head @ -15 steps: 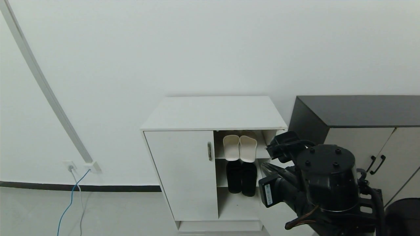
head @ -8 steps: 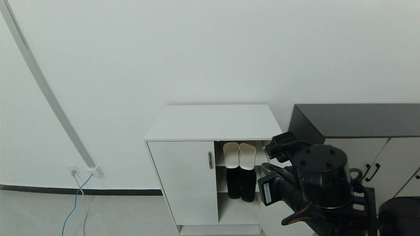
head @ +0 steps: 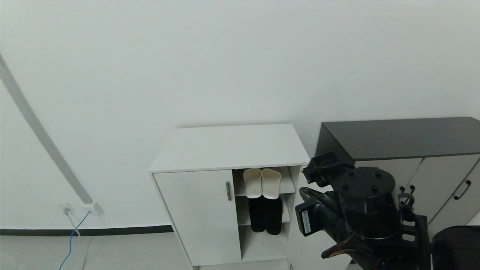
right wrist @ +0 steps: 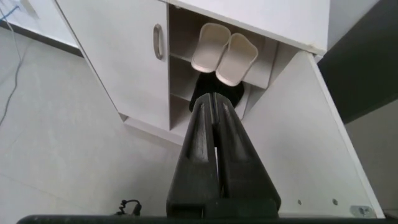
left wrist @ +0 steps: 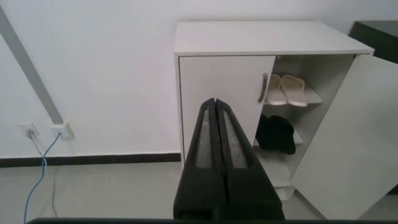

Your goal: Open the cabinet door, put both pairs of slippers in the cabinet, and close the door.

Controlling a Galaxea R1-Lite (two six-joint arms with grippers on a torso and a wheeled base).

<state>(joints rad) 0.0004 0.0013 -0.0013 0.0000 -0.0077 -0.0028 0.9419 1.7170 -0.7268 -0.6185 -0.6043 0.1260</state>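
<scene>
The white cabinet stands against the wall with its left door closed and its right door swung open. A white pair of slippers lies on the top shelf. A black pair of slippers sits on the shelf below. My left gripper is shut and empty, some way in front of the closed left door. My right gripper is also shut and empty, out in front of the open compartment beside the open door, apart from the slippers.
A dark-topped cabinet stands right next to the white one. Wall sockets with trailing cables and a slanting grey conduit are at the left. Bare floor lies in front of the cabinet.
The whole head picture has shifted: the cabinet now sits lower and further left in it, so the camera moved. Slippers and doors stand as before.
</scene>
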